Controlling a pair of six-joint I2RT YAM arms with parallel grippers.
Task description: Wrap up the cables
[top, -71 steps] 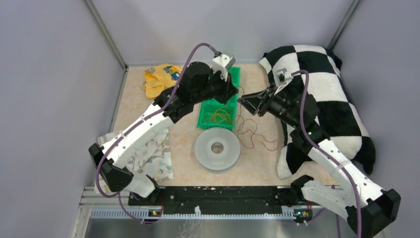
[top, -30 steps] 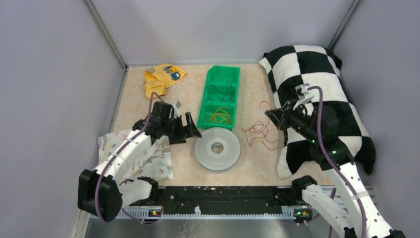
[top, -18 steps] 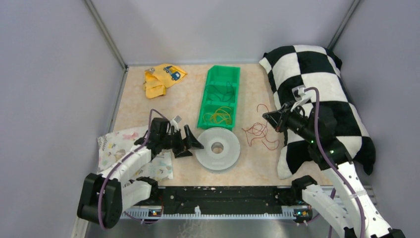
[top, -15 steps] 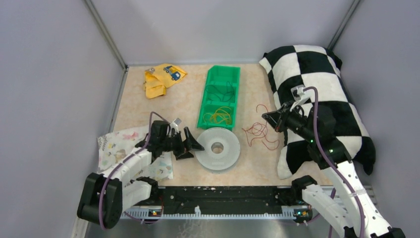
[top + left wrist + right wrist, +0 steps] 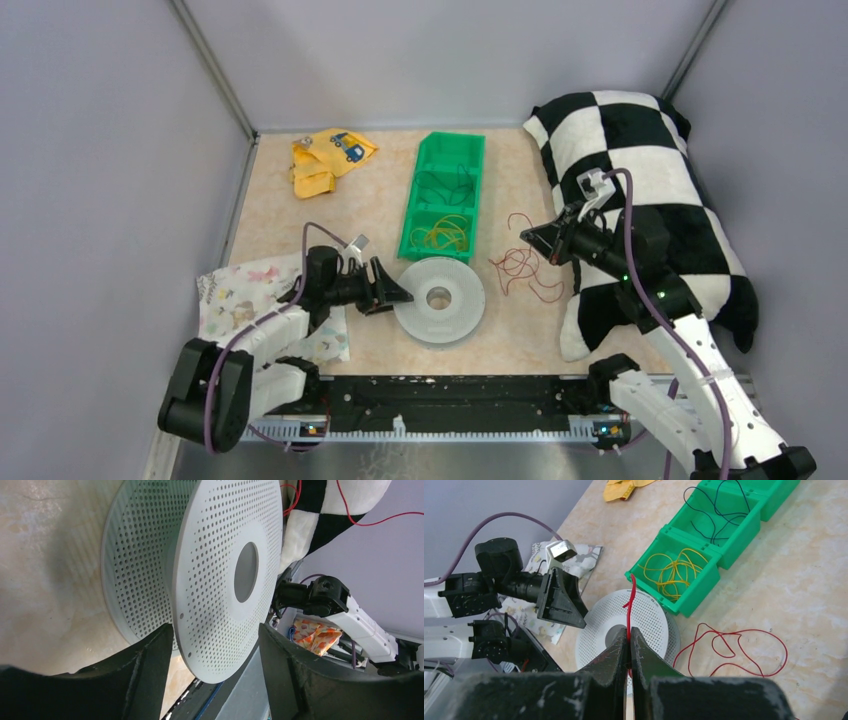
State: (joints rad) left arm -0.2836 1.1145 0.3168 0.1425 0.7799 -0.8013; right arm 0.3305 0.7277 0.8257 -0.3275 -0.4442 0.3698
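Right gripper (image 5: 629,634) holds the red cable (image 5: 734,645); left gripper (image 5: 215,630) at the spool (image 5: 438,300).
The right gripper's 2 fingers are pinched on 1 end of the red cable, lifted above the counter (image 5: 370,190). The rest of the cable lies in loose loops between the spool and the checkered pillow (image 5: 640,160), just beside the green bin (image 5: 455,137). The left gripper is spread wide, low at the perforated white spool's left edge, with the rim between its fingers. Whether they touch it I cannot tell.
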